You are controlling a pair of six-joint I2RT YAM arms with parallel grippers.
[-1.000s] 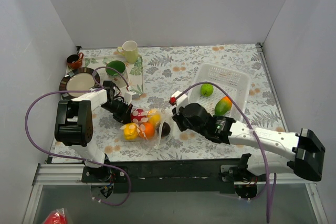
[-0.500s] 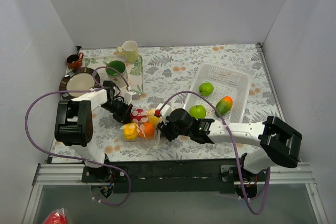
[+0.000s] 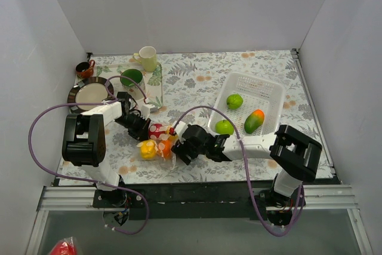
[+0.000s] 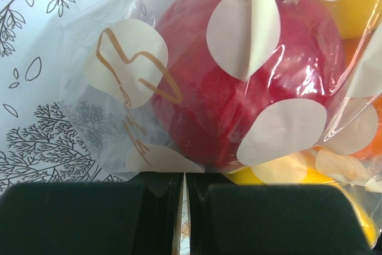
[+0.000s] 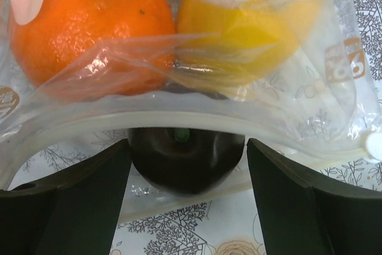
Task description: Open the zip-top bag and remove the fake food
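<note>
Your right hand [image 5: 186, 146] has its fingers spread apart. The dark purple-brown fruit [image 5: 185, 168] sits straight ahead between them, in the open mouth of the zip-top bag [image 5: 298, 70] on the desk [image 3: 197, 82]. Behind it, under crinkly spotted film, lies more fake food: an orange [image 5: 89, 16], a yellow piece [image 5: 239, 22], then a red one [image 4: 239, 88]. The bag runs lengthwise away toward your left hand [image 4: 184, 207], which is pinched together on the film.

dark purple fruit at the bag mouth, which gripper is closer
Right. The right gripper has open jaws flanking the dark purple fruit; the left gripper is shut on the far end of the zip-top bag, beside the red fruit.
</note>
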